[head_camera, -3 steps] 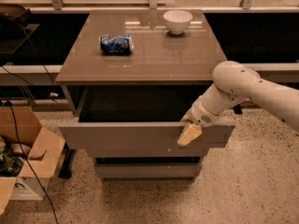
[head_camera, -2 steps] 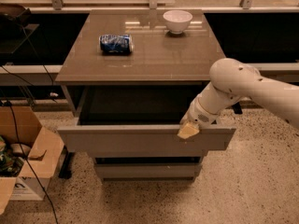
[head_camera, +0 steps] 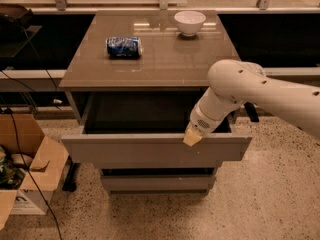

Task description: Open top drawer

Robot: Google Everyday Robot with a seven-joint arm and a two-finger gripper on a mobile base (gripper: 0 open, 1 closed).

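The top drawer (head_camera: 150,149) is pulled well out of the cabinet, its wide grey front facing me and its dark inner box open to view. My gripper (head_camera: 193,135) is at the end of the white arm, at the drawer front's top edge right of centre, with a tan fingertip (head_camera: 192,137) over the edge. One narrower drawer front sits below it.
The cabinet top (head_camera: 160,59) holds a blue can (head_camera: 124,47) lying on its side and a white bowl (head_camera: 189,22). An open cardboard box (head_camera: 25,164) stands on the floor at the left, with cables beside it. Speckled floor lies to the right.
The gripper has risen slightly along the drawer front's top edge; the drawer stays pulled out about as far as before.
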